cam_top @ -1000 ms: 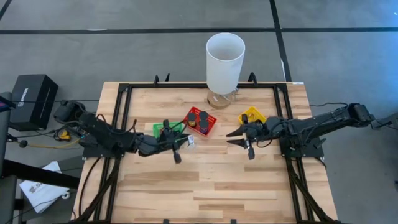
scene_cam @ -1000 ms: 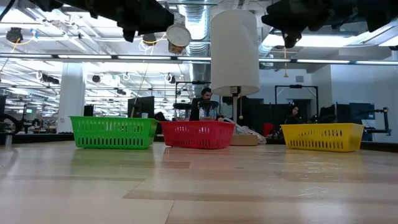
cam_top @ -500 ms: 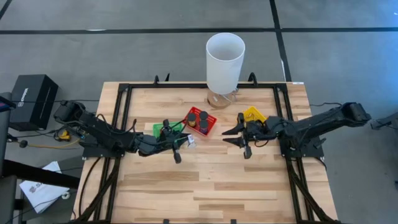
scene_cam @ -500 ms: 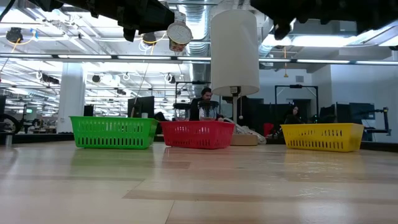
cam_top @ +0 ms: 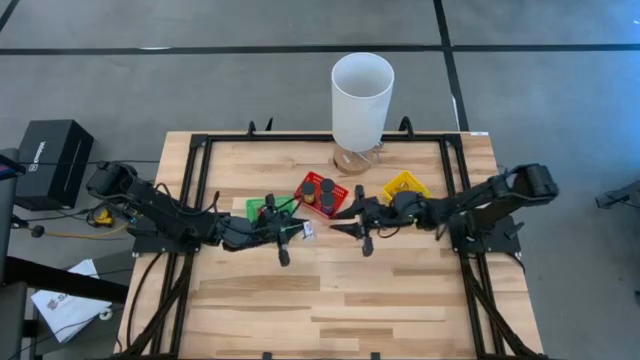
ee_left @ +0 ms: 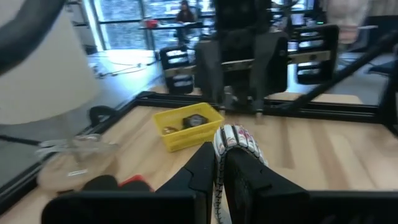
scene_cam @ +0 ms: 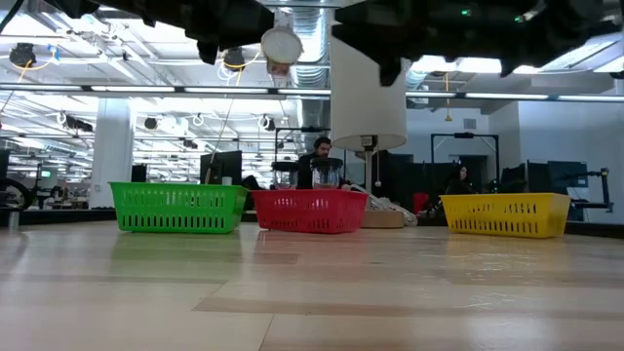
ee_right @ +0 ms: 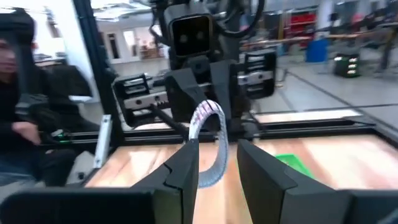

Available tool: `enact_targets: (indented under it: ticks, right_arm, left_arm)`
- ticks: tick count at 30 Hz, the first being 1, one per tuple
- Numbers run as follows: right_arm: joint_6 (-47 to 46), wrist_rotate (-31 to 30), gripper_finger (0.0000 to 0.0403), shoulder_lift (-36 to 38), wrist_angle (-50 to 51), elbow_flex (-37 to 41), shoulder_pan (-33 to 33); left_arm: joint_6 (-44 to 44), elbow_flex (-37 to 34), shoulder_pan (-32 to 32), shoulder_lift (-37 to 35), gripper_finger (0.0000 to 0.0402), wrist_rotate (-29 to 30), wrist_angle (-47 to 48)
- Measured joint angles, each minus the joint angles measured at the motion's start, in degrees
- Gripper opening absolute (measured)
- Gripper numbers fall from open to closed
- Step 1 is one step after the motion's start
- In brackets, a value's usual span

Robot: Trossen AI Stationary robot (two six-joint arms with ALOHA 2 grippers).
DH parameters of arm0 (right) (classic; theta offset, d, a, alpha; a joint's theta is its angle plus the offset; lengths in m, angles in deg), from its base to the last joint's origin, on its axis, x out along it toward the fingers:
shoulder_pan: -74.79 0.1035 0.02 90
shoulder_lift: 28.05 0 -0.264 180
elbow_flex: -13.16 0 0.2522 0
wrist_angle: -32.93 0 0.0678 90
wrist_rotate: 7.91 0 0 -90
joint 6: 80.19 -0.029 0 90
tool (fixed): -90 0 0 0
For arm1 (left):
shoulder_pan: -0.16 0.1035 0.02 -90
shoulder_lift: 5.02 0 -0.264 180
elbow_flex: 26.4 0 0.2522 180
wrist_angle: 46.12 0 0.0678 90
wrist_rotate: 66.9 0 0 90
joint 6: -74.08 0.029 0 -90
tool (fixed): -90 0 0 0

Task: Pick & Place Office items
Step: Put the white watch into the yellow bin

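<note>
Just below centre in the high view, the left gripper has its jaws closed on a pale ring, held above the table beside the green basket. To its right the right gripper hangs with jaws spread apart and nothing between them, its tips pointing at the ring. Farther up sit the red basket with black-lidded jars, the yellow basket, then the tall white cylinder at upper centre.
</note>
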Motion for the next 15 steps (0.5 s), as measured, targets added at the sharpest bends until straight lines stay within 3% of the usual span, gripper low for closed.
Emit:
enact_targets:
  ticks: [11,15]
  right_arm:
    - [-5.7,12.4,0.0102,-10.3,1.7,-8.9,-3.1]
    - [-5.7,17.3,0.0102,-12.8,1.8,-11.4,-3.5]
  left_arm:
    - [0.1,0.0,0.0,0.0,0.0019,-1.9,0.0]
    - [4.2,0.0,0.0,0.0,0.0016,-1.8,0.0]
